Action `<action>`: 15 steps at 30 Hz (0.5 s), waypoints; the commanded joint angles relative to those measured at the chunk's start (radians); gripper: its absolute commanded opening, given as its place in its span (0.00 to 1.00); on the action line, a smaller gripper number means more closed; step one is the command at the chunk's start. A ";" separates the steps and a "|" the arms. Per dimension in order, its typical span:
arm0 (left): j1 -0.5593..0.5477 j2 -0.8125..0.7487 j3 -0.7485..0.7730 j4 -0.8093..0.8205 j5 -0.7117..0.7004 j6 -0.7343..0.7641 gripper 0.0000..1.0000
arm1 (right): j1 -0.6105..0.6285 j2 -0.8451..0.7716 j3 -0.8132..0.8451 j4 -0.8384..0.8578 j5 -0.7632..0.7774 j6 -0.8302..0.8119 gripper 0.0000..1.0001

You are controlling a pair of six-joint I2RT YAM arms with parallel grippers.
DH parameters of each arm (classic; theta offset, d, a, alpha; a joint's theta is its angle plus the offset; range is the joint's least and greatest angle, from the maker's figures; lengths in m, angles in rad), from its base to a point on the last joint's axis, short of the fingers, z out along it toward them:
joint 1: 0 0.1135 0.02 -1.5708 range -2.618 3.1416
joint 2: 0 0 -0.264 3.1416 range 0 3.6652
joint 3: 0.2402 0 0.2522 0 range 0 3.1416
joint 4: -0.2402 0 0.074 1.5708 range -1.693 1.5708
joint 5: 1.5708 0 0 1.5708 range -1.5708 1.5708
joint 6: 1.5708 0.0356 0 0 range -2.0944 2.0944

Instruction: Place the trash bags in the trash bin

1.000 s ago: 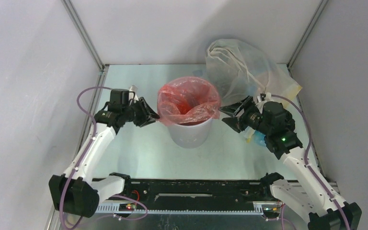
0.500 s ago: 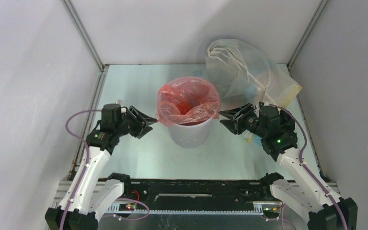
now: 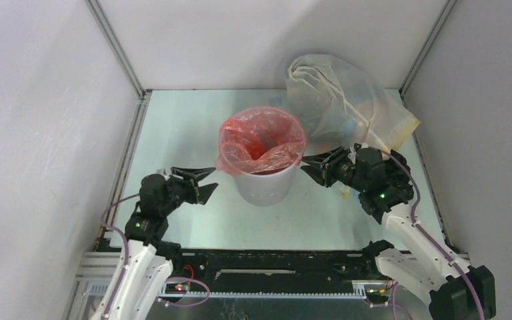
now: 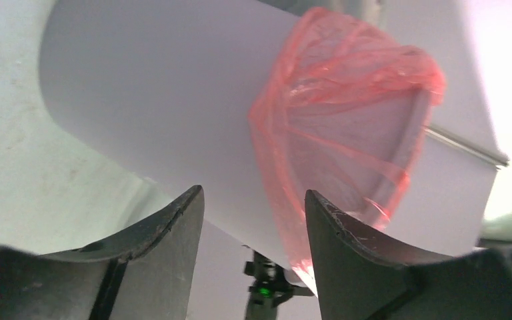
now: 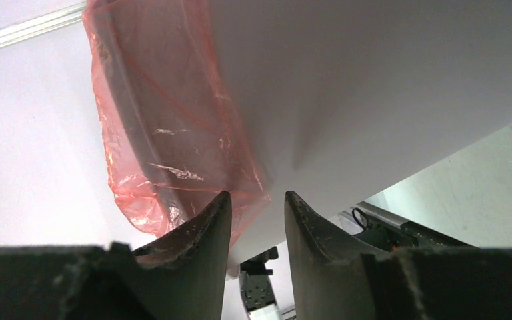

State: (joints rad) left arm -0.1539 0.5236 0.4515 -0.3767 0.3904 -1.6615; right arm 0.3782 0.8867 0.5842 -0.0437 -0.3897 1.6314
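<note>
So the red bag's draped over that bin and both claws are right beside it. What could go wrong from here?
1. The right claw sits open, close to the loose edge of the red bag hanging over the rim of the trash bin. It could snag the thin plastic and drag it off.
2. The left claw, also open, is near the bin's side. A bump might shove or tip it.

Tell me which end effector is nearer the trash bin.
Right. The right end effector is open just off the right wall of the trash bin, beside the overhanging red bag. The left end effector, also open, is left of the bin across a wider gap.
</note>
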 commanded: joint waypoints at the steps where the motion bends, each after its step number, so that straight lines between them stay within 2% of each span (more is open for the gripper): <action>1: 0.007 -0.097 -0.044 0.070 -0.083 -0.193 0.63 | 0.006 0.008 0.001 0.089 -0.025 0.025 0.37; 5: 0.005 -0.052 -0.013 0.088 -0.062 -0.181 0.69 | 0.001 0.006 0.001 0.080 -0.046 0.028 0.37; 10: -0.009 0.004 0.041 0.108 -0.064 -0.185 0.77 | -0.007 -0.031 0.002 0.021 -0.043 0.042 0.48; 12: -0.023 0.003 0.029 0.134 -0.083 -0.217 0.76 | -0.009 -0.043 0.001 -0.002 -0.033 0.052 0.51; 15: -0.059 0.008 -0.001 0.208 -0.112 -0.277 0.70 | -0.010 -0.047 0.002 0.004 -0.026 0.073 0.51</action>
State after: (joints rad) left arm -0.1764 0.5308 0.4488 -0.2806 0.3233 -1.8526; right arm 0.3729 0.8631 0.5842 -0.0429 -0.4191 1.6707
